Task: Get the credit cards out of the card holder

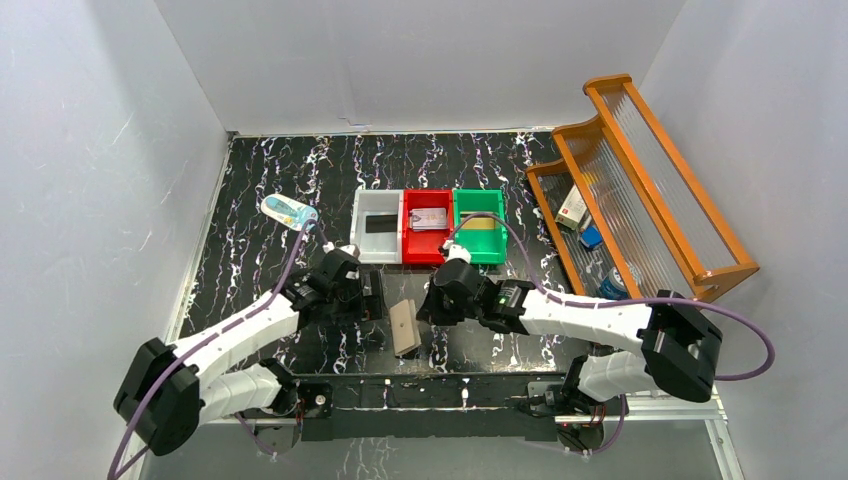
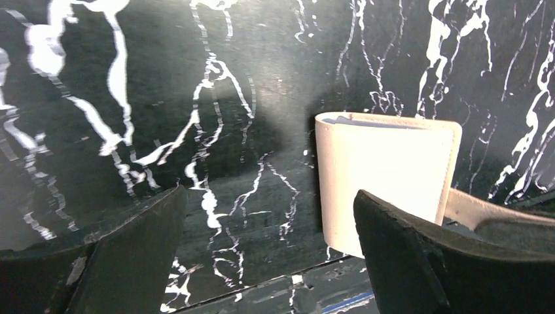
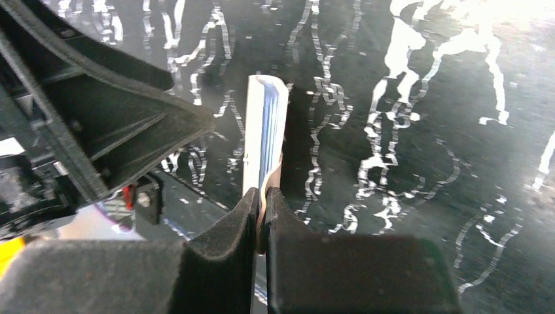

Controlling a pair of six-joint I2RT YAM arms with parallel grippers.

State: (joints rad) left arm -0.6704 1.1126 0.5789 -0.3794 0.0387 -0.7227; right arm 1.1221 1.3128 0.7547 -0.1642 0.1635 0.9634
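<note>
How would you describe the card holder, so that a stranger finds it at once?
Start at the near edge of the black marbled table, about its middle. There the card holder stands on its edge, pinched by the right gripper. It is the only small beige folded thing; the white, red and green bins behind it are open plastic boxes.

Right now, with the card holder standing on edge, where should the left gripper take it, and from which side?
Probably at the vertical edge of the card holder opposite its snap tab, which the right gripper has pinched. The holder stands upright and thin, so the open left gripper should come in from its own side, jaws straddling the two flat faces.
</note>
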